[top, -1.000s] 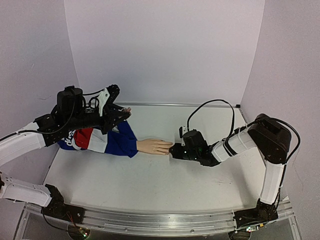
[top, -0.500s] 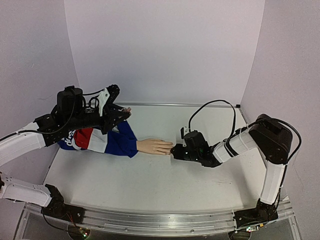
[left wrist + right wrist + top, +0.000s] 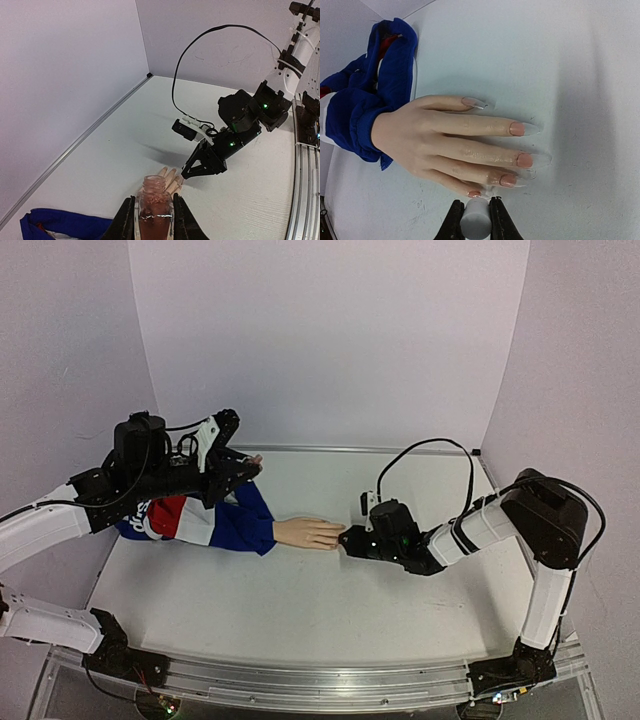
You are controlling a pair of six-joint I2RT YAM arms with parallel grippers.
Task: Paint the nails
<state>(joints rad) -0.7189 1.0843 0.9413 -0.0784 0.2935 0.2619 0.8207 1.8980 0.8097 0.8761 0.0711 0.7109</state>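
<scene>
Nails (image 3: 517,129): sitting on the fingertips of the mannequin hand (image 3: 308,532) at mid-counter, pointing toward the right edge. Four are showing pink with clear tips; the thumb nail is looking clear.
Mannequin hand: lying palm down, flat on the counter (image 3: 300,610).
Sleeve (image 3: 225,520): blue, red and white, bunching toward the counter's left edge.
Right hand (image 3: 345,538): gripping a white cap (image 3: 475,225), with the jaws pressing on both its sides.
Nails vs right hand: the fingertips are lying just in front of the right hand. The little-finger nail (image 3: 474,194) is sitting nearest, just beside the cap. Cannot tell whether anything is touching it.
Left hand (image 3: 154,222): clamping an uncapped bottle (image 3: 155,205) of pink polish upright.
Left hand position: hovering over the sleeve toward the counter's left rear, well apart from the nails.
</scene>
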